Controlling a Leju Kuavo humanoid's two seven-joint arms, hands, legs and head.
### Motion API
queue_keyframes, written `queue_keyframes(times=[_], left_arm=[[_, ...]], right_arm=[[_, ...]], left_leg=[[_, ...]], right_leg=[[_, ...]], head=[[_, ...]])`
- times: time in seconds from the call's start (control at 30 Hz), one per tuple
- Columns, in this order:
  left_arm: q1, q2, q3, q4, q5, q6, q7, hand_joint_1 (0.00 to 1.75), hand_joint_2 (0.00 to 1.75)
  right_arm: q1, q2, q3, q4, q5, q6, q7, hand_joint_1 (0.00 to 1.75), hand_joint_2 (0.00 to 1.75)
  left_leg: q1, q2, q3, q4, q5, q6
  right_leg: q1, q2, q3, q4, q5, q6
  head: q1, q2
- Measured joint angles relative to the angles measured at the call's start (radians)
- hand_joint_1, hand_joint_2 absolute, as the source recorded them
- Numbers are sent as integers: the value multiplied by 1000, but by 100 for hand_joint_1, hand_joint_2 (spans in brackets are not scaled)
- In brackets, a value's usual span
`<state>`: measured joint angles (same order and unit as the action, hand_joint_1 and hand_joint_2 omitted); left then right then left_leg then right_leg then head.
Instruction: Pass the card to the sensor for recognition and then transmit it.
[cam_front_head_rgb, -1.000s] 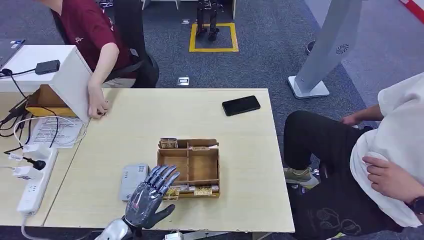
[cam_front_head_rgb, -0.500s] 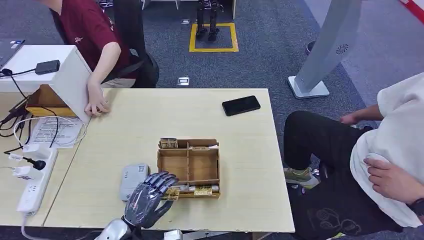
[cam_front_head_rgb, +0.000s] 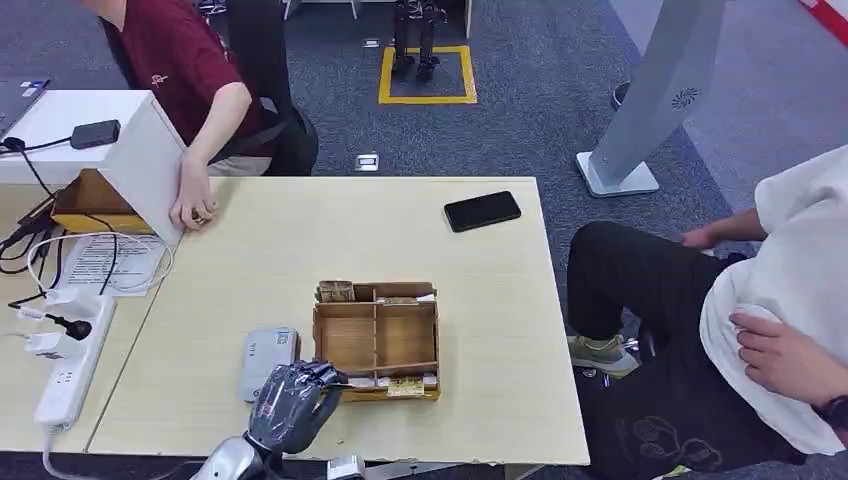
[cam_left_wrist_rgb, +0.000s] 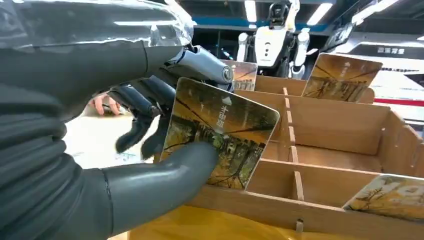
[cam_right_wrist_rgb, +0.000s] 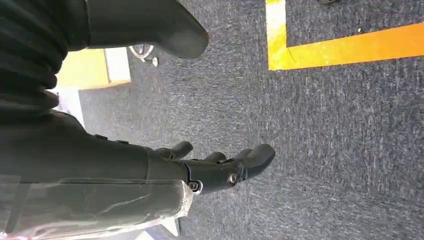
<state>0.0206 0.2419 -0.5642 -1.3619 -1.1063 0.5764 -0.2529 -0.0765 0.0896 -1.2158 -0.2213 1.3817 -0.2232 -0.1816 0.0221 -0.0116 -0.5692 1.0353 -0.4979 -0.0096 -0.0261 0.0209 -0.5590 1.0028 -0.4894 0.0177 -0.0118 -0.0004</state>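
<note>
The left hand (cam_front_head_rgb: 290, 405) has been curled shut since a second ago, and a card (cam_left_wrist_rgb: 220, 132) is now pinched at the wooden box's (cam_front_head_rgb: 378, 338) near-left corner, not yet lifted. The right hand (cam_right_wrist_rgb: 220, 167) is hung empty, fingers loosely parted, over carpet.

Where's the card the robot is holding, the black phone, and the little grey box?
card (cam_left_wrist_rgb: 220, 137): left wrist view, middle of its picture face
black phone (cam_front_head_rgb: 482, 211): head view, centre of its screen
grey box (cam_front_head_rgb: 266, 358): head view, its top
</note>
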Motion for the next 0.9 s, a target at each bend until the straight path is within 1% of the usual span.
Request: queue_keyframes(times=[0.2, 0.27, 0.3, 0.33, 0.37, 0.4, 0.43, 0.47, 0.5, 0.57, 0.63, 0.67, 0.73, 0.83, 0.9], left_arm=[[0, 0, 0, 0, 0, 0, 0, 175, 175], [0, 0, 0, 0, 0, 0, 0, 157, 175], [0, 0, 0, 0, 0, 0, 0, 154, 175], [0, 0, 0, 0, 0, 0, 0, 157, 175], [0, 0, 0, 0, 0, 0, 0, 157, 175], [0, 0, 0, 0, 0, 0, 0, 148, 175], [0, 0, 0, 0, 0, 0, 0, 155, 175], [0, 0, 0, 0, 1, 0, 0, 154, 175], [0, 0, 1, 0, 5, -1, -1, 157, 175], [0, 0, 2, 0, 26, -11, -12, 169, 175], [-1, 0, 5, 0, 58, -19, -33, 166, 175], [-2, 0, 9, -2, 81, -26, -49, 175, 175], [-4, 6, 18, -19, 141, -47, -84, 175, 175], [-14, 37, 47, -103, 257, -92, -136, 175, 175], [-31, 71, 88, -189, 334, -137, -162, 175, 175]], right_arm=[[0, 0, 0, 0, 0, 0, -2, 0, 175], [0, 0, 0, 0, 0, 0, -2, 0, 175], [0, 0, 0, 0, -1, 0, -2, 0, 175], [0, 0, 0, 0, -1, 0, -2, 0, 175], [0, 0, 0, 0, -1, 0, -2, 0, 175], [0, 0, 0, 0, 0, 0, -2, 0, 175], [0, 0, 0, 0, 0, 0, -1, 0, 175], [0, 0, 0, 0, 0, 0, 0, 0, 175], [0, 0, 0, 0, 0, 0, 1, 0, 175], [0, 0, 0, 0, 0, 0, 2, 0, 175], [0, 0, 0, 0, 0, 0, 3, 0, 175], [0, 0, 0, 0, 0, 0, 2, 0, 175], [-1, 0, 0, 0, 0, 0, 0, 0, 175], [-1, 0, 0, 0, 1, 0, 3, 0, 175], [-1, 0, 0, 0, -3, 0, 4, 0, 175]], left_leg=[[0, 0, 0, 0, 0, 0], [0, 0, 0, 0, 0, 0], [0, 0, 0, 0, 0, 0], [0, 0, 0, 0, 0, 0], [0, 0, 0, 0, 0, 0], [0, 0, 0, 0, 0, 0], [0, 0, 0, 0, 0, 0], [0, 0, 0, 0, 0, 0], [0, 0, 0, 0, 0, 0], [0, 0, 0, 0, 0, 0], [0, 0, 0, 0, 0, 0], [0, 0, 0, 0, 0, 0], [0, 0, 0, 0, 0, 0], [0, 0, 0, 0, 0, 0], [1, 0, 0, 0, 0, 0]], right_leg=[[0, 0, 0, 0, 0, 0], [0, 0, 0, 0, 0, 0], [0, 0, 0, 0, 0, 0], [0, 0, 0, 0, 0, 0], [0, 0, 0, 0, 0, 0], [0, 0, 0, 0, 0, 0], [0, 0, 0, 0, 0, 0], [0, 0, 0, 0, 0, 0], [0, 0, 0, 0, 0, 0], [0, 0, 0, 0, 0, 0], [0, 0, 0, 0, 0, 0], [0, 0, 0, 0, 0, 0], [0, 0, 0, 0, 0, 0], [0, 0, 0, 0, 0, 0], [0, 0, 0, 0, 0, 0]], head=[[0, 0], [0, 0], [0, 0], [0, 0], [0, 0], [0, 0], [0, 0], [0, 0], [0, 0], [0, 0], [0, 0], [0, 0], [0, 0], [0, 0], [0, 0]])
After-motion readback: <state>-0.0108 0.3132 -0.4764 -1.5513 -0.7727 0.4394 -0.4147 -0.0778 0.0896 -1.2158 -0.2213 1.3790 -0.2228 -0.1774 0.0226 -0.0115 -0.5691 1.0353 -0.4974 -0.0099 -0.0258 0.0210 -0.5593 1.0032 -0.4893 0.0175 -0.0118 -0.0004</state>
